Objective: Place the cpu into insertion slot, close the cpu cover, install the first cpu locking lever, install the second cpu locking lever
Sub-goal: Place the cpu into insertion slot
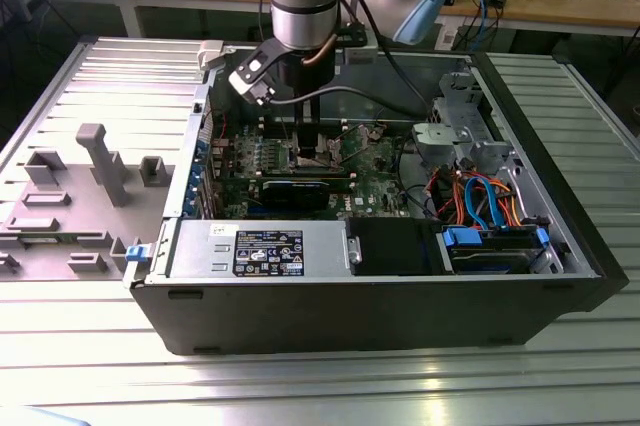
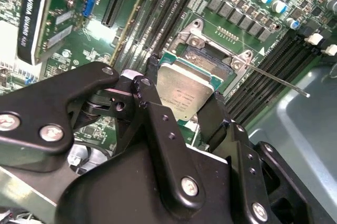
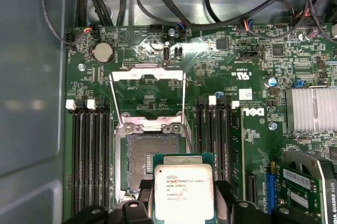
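Closest in the second wrist view, the black jaws are clenched on the cpu (image 2: 184, 95), one finger (image 2: 151, 84) pressed to each of two opposite edges, so the chip sits squarely between them with its dull silver top facing up.

The chip is likely light, thin and stiff. Its smooth metal lid looks slippery and its underside is probably fragile, so the edges are the sensible place to hold it, as here.

Just beyond, in the first wrist view, the insertion slot (image 3: 150, 158) lies open, with a dark centre inside a shiny rim. The cpu hangs over the slot's nearer edge, offset to one side and apparently not yet seated.

Past the slot, the cpu cover (image 3: 150, 72) is flipped back (a silver frame with a cut-out window). A thin wire locking lever (image 3: 112, 103) runs along each side of it, both unlatched.

Farther out, the exterior view shows the arm (image 1: 300, 6) reaching down into an open computer case (image 1: 380, 296), which lies on a slatted metal desk (image 1: 300, 386).
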Robot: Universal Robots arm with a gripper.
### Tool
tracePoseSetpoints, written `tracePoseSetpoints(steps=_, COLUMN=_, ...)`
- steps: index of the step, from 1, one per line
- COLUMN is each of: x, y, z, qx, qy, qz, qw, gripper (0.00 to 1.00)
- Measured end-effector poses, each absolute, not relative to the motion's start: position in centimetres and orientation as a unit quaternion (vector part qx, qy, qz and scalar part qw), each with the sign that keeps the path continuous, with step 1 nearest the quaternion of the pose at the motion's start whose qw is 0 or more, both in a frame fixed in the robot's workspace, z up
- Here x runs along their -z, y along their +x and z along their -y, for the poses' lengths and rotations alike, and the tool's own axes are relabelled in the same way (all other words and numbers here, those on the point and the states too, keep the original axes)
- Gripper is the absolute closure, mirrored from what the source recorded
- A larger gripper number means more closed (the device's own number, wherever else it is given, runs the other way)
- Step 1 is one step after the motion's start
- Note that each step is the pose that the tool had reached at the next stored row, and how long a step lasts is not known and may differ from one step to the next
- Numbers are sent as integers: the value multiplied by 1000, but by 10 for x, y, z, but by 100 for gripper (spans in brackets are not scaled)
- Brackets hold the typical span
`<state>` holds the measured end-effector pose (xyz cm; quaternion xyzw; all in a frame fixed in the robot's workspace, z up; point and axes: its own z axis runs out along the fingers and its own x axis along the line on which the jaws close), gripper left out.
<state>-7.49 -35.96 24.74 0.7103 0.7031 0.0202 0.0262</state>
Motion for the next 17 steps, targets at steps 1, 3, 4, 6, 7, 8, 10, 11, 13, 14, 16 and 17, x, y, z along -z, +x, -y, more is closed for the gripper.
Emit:
tracePoseSetpoints(steps=1, x=-247, y=-75, z=358, qx=-20, qy=710, qz=-703, qw=26, gripper=45)
tracePoseSetpoints(steps=3, x=-247, y=-75, z=355, qx=-20, qy=710, qz=-703, qw=27, gripper=45)
tracePoseSetpoints(steps=4, x=-247, y=-74, z=353, qx=-20, qy=710, qz=-703, qw=27, gripper=45)
tracePoseSetpoints(steps=6, x=-247, y=-74, z=350, qx=-20, qy=710, qz=-703, qw=27, gripper=45)
tracePoseSetpoints(steps=7, x=-246, y=-74, z=348, qx=-20, qy=710, qz=-703, qw=27, gripper=45)
tracePoseSetpoints(steps=8, x=-245, y=-73, z=346, qx=-19, qy=710, qz=-703, qw=27, gripper=45)
tracePoseSetpoints(steps=10, x=-245, y=-73, z=345, qx=-19, qy=710, qz=-703, qw=27, gripper=45)
tracePoseSetpoints(steps=11, x=-244, y=-72, z=345, qx=-19, qy=710, qz=-703, qw=28, gripper=45)
tracePoseSetpoints(steps=13, x=-243, y=-72, z=345, qx=-18, qy=710, qz=-703, qw=28, gripper=45)
tracePoseSetpoints(steps=14, x=-243, y=-71, z=344, qx=-18, qy=710, qz=-703, qw=28, gripper=45)
tracePoseSetpoints(steps=16, x=-242, y=-71, z=344, qx=-18, qy=710, qz=-703, qw=28, gripper=45)
tracePoseSetpoints(steps=17, x=-242, y=-71, z=344, qx=-18, qy=710, qz=-703, qw=28, gripper=45)
